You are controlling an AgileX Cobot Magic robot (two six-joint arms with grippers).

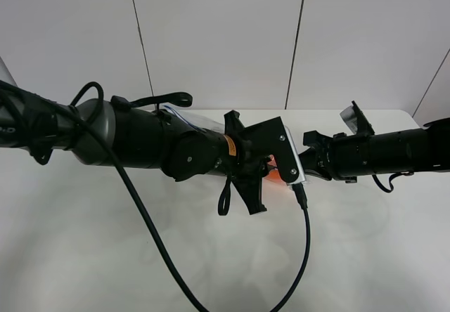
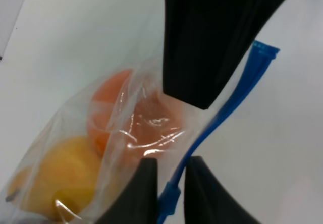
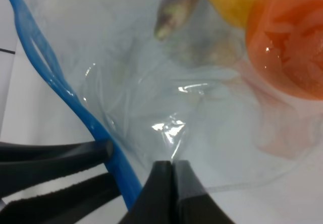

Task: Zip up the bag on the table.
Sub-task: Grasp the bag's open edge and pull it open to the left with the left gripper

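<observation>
Wrist-only: bag (image 2: 75, 133) zipper (image 2: 216, 123) seemingly between left jaws

Black tubular arms (image 1: 140, 140), looping black cable (image 1: 307, 242), possibly orange wrist label (image 1: 226, 146).

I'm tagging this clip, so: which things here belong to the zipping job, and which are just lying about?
Job: bag, blue zipper strip, left gripper, right gripper, table.
Not the job: orange and pear inside the bag, black cable.
</observation>
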